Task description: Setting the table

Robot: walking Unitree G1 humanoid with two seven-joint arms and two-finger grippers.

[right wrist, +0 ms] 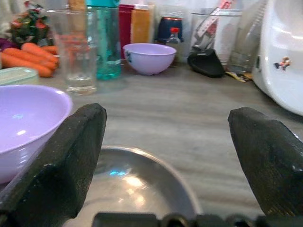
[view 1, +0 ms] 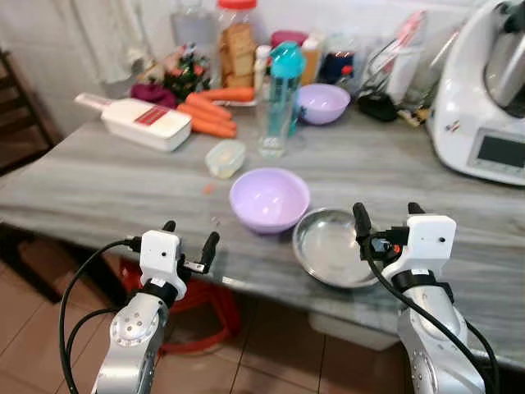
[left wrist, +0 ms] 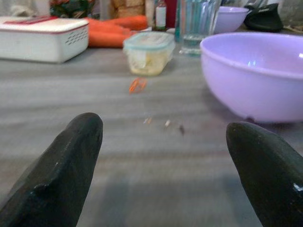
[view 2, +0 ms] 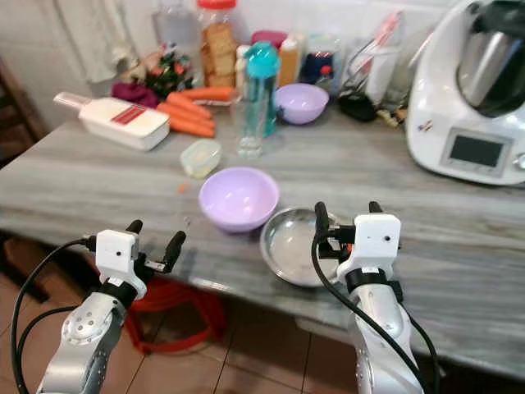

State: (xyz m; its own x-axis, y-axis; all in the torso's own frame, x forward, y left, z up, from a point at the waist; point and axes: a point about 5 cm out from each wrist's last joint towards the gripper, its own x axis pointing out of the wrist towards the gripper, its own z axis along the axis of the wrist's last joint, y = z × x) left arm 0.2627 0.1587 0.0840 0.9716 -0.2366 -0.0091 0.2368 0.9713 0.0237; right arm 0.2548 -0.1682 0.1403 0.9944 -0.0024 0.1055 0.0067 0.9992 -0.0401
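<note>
A lilac bowl [view 1: 269, 198] stands near the front of the grey marble table [view 1: 98, 180], with a shallow steel dish [view 1: 332, 246] touching its right side at the table's edge. A second lilac bowl [view 1: 322, 103] sits farther back. My left gripper [view 1: 190, 238] hovers open at the front edge, left of the near bowl [left wrist: 255, 71]. My right gripper [view 1: 387, 215] is open just above the steel dish's [right wrist: 137, 189] near rim, holding nothing.
At the back stand carrots [view 1: 209, 115], a white slicer box [view 1: 143, 121], a teal bottle [view 1: 285, 78], a clear glass [view 1: 273, 123], a small lidded container [view 1: 225, 158], jars and a white kitchen machine [view 1: 484, 90]. A red stool [view 1: 197, 300] sits under the table.
</note>
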